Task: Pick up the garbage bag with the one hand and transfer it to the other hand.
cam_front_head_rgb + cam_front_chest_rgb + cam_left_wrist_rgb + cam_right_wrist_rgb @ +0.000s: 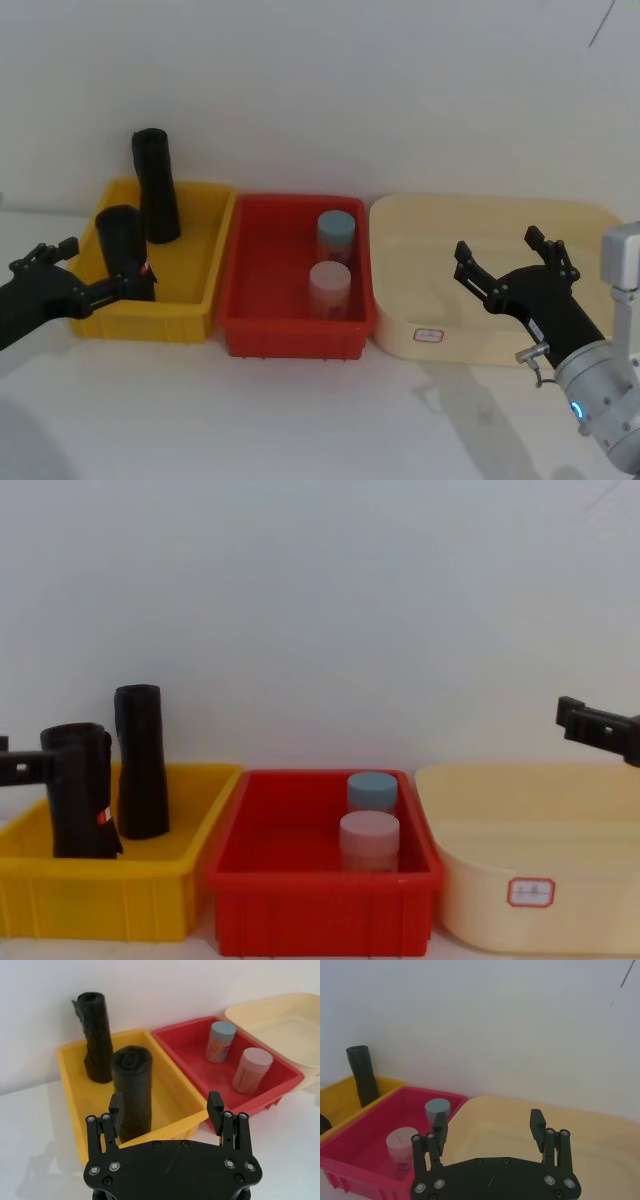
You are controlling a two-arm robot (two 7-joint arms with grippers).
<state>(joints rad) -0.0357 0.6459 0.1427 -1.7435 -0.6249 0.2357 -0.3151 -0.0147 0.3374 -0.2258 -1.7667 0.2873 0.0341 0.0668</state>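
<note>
Your left gripper (165, 1102) hangs at the front edge of the yellow bin (70, 1072), fingers spread wide; the garbage bag (132, 1087) stands upright inside, between them, close by one finger. Your right gripper (498, 245) hovers over the cream tub (400, 330), fingers likewise wide, holding nothing.

The black, wrinkled plastic garbage-bag roll (120, 240), with a red label band, stands upright in the near-left corner of the yellow tray (150, 325). The slim black left gripper (165, 1100) is spread wide at its lower half. The silver-armed black right gripper (498, 243) hangs spread above the cream tub (480, 350).
</note>
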